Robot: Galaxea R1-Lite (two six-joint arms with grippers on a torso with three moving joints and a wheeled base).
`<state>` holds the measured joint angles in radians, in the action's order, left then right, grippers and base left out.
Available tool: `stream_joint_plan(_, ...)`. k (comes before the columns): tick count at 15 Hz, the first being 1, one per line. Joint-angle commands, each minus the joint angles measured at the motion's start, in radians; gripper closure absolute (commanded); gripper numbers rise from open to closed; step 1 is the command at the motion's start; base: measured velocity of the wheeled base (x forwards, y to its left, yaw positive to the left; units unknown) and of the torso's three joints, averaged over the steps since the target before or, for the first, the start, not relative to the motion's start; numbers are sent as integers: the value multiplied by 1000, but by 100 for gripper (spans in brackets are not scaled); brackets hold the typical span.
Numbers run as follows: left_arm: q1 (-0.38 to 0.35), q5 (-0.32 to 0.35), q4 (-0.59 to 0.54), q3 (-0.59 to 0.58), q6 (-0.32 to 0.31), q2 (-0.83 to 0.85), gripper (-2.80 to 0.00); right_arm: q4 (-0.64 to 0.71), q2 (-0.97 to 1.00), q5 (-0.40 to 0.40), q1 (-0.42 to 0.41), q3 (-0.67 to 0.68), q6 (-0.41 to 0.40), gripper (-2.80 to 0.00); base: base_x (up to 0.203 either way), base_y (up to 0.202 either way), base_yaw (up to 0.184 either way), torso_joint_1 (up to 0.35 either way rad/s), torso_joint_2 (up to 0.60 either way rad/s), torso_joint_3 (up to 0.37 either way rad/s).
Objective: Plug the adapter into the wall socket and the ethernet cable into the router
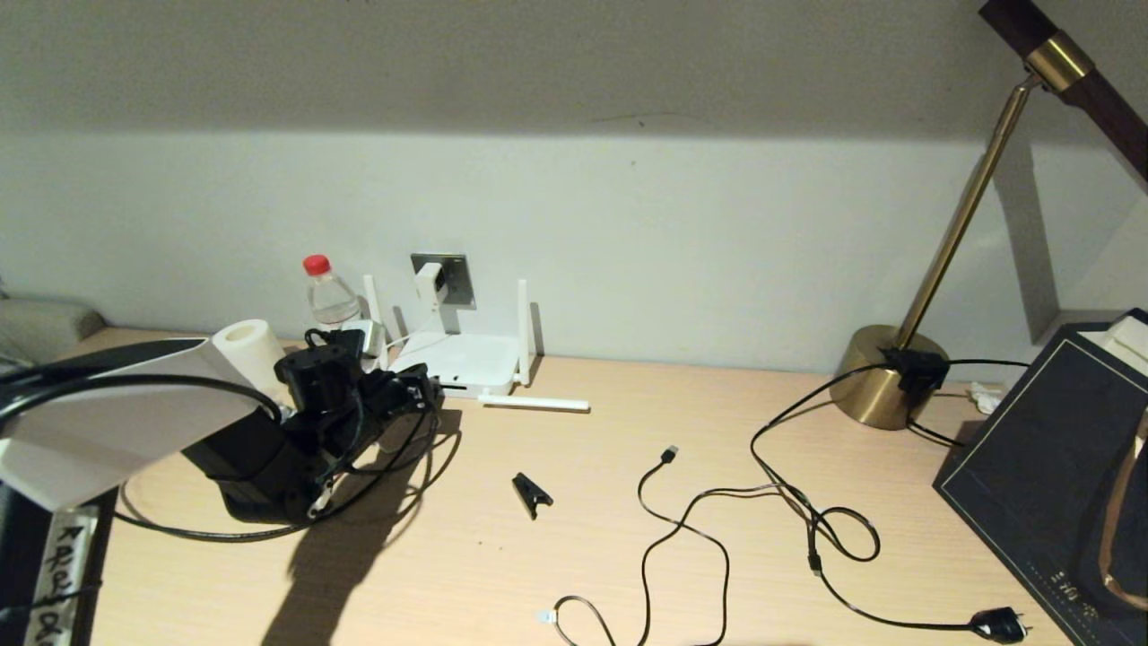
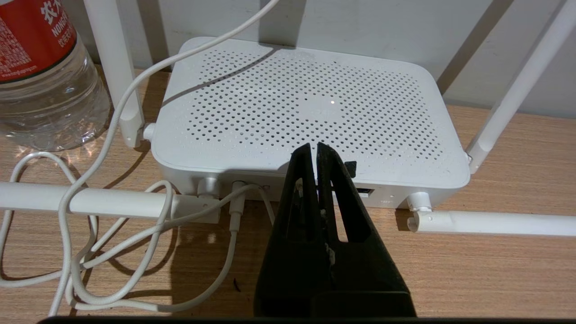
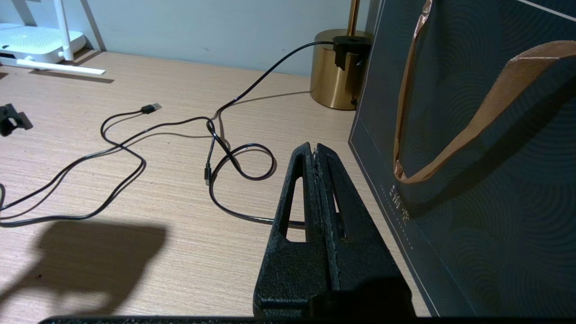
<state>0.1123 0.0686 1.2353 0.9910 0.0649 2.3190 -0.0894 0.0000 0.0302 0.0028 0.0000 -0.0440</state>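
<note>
Pale wood desk [image 1: 583, 538] runs under everything here, and starting at the left, the left gripper [image 2: 317, 150] sits right at the router's port edge with its fingers pressed together, a sliver of something dark just showing between the tips near the port slot, though what it is I cannot tell. Around that arm loops the ethernet cable [image 1: 224, 534], black and thick, curling across the desk. Just behind stands a water bottle [image 1: 328, 294] with a red cap, close beside the router [image 1: 462, 359], flat and white, two antennas up and two lying along the desk. Above it, the adapter [image 1: 430, 284] sits in the wall socket [image 1: 453, 276], its thin white cord dropping toward the router. Moving right, a small black clip [image 1: 532, 493], then a thin black USB cable [image 1: 668, 538] snaking about. Further right, the brass lamp base [image 1: 883, 377]. And at the far right the right gripper [image 3: 317, 150], fingers together and holding nothing, hangs beside a dark paper bag [image 3: 486, 180].
</note>
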Motion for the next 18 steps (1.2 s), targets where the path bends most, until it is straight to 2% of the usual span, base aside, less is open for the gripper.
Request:
stream_joint_plan(1,6,0,9,-33,-5,-46,0,-1,2,0,0,35,0,0,0,0,0,0,0,0)
stream_joint_plan(4,47,-6,16,-167,-26,-212,0,-1,2,0,0,35,0,0,0,0,0,0,0,0)
stream_joint_plan(9,100,7,-2,-453,-89,-721,0,-1,2,0,0,35,0,0,0,0,0,0,0,0)
stream_joint_plan(11,107,11,-47,-562,-111,-937,0,-1,2,0,0,35,0,0,0,0,0,0,0,0)
stream_joint_plan(12,110,12,-100,-606,-119,-1053,0,-1,2,0,0,35,0,0,0,0,0,0,0,0)
stream_joint_plan(14,113,14,-275,-663,-128,-1279,0,-1,2,0,0,35,0,0,0,0,0,0,0,0)
stream_joint_plan(18,119,17,-776,-748,-131,-1681,0,-1,2,0,0,35,0,0,0,0,0,0,0,0)
